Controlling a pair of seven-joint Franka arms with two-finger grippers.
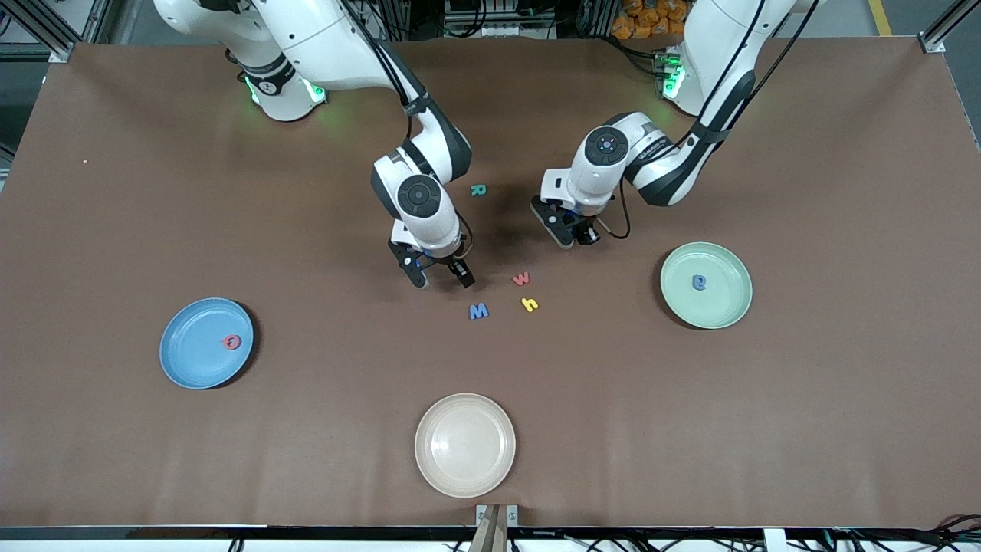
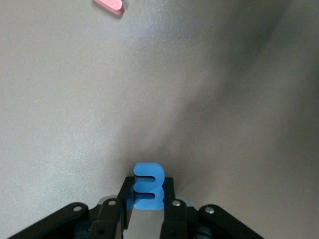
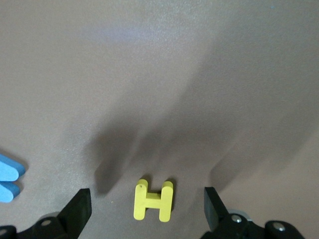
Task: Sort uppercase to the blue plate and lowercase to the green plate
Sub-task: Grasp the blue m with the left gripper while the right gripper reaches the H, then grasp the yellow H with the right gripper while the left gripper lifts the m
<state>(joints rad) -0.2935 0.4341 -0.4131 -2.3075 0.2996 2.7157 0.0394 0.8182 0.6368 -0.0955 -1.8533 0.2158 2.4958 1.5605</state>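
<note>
My left gripper (image 2: 148,188) is shut on a blue lowercase letter (image 2: 147,173), which lies flat between the fingers low at the table. In the front view the left gripper (image 1: 571,234) hides that letter. My right gripper (image 3: 146,198) is open, straddling the yellow H (image 3: 153,201), which lies flat on the table. The right gripper (image 1: 441,277) covers the H in the front view. On the table lie the teal R (image 1: 477,190), pink w (image 1: 522,278), yellow h (image 1: 529,304) and blue W (image 1: 478,310). The blue plate (image 1: 188,356) holds the pink Q (image 1: 231,342). The green plate (image 1: 724,305) holds a blue letter (image 1: 699,283).
A cream plate (image 1: 464,444) sits nearest the front camera at mid-table. The blue plate is toward the right arm's end, the green plate toward the left arm's end. The loose letters cluster between the two grippers.
</note>
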